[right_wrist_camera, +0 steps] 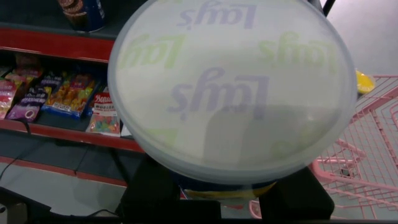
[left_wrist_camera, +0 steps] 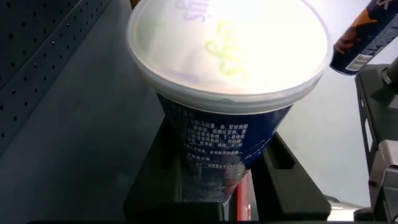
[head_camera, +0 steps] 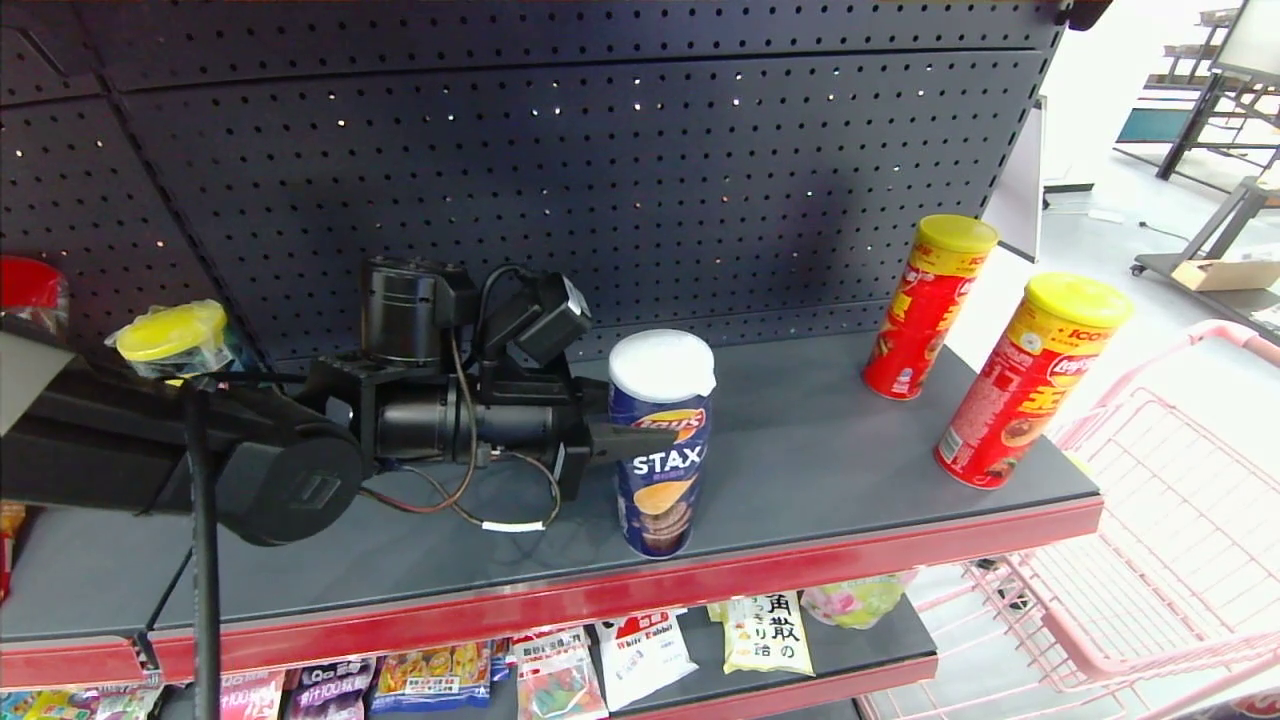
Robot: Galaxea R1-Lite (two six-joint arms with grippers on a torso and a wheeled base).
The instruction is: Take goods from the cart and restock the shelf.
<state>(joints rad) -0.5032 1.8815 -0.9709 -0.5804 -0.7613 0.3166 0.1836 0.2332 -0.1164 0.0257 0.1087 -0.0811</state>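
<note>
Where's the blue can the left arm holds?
Head view: the blue can stands on the shelf, in the left gripper, red cans to its right.

Blue can [head_camera: 660, 470], white lid [head_camera: 661, 365]; second can [right_wrist_camera: 224, 188], pale printed lid [right_wrist_camera: 233, 87]; red cans [head_camera: 925, 315], yellow lids [head_camera: 957, 232]; shelf [head_camera: 800, 450] grey, red-edged; cart [head_camera: 1170, 520] pink.

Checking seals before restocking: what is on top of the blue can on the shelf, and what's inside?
A white lid closes the blue can in the left gripper; the contents are hidden beneath it.
</note>
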